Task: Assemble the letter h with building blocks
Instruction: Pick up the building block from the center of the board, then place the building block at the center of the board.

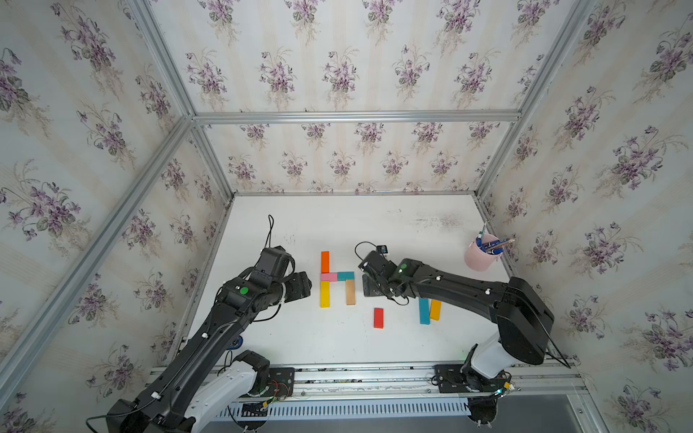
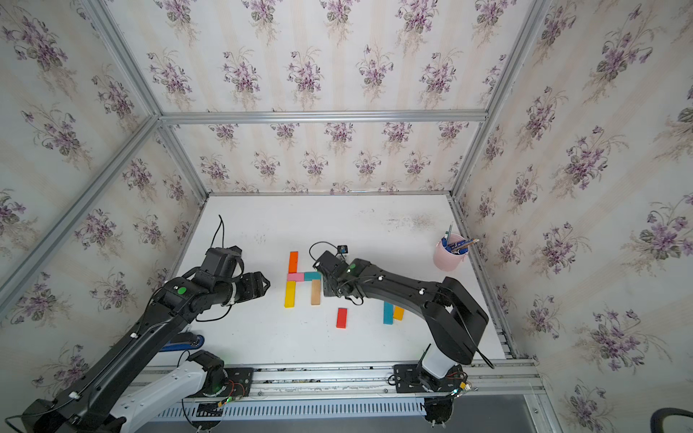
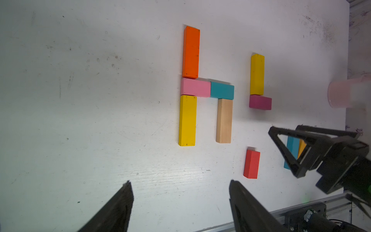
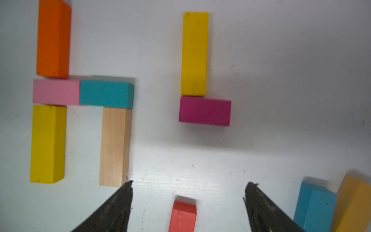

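- Orange bar and yellow bar (image 1: 324,294) lie in line as the stem, with the pink bar crosswise between their ends, in the middle of the white bench (image 1: 337,348). The teal bar (image 1: 345,276) butts sideways against the pink one, and the tan bar (image 1: 350,292) drops from its outer end. We judge the h to be built, with every joint touching.
- The spare blocks lie apart from it. A second yellow bar (image 3: 257,74) touches a magenta bar (image 3: 260,102); both are hidden under the right arm (image 1: 468,292) in both top views. A red bar (image 1: 378,318) lies alone. A blue bar (image 1: 424,311) and an amber bar (image 1: 435,309) lie side by side, seemingly touching.
- The right jaws stand wide apart and hold nothing. In the right wrist view the tip of one finger (image 4: 120,200) sits just beside the tan bar's free end, and the red bar shows on the bench between the two tips.
- The left jaws also stand well open and empty, hanging on the stem's other side and apart from it.
- Our worry is the right arm. A sideways move could clip the tan bar's free end and swing that leg out of line, opening its joint with the teal bar. A low sweep could also push the second yellow and magenta pair toward the letter and muddle its shape.
- The pale pink cup (image 1: 480,256) of pens (image 1: 493,245) stands near the bench's far corner, well apart from everything.
- We can read no brand, label or writing on any block, arm or cup.
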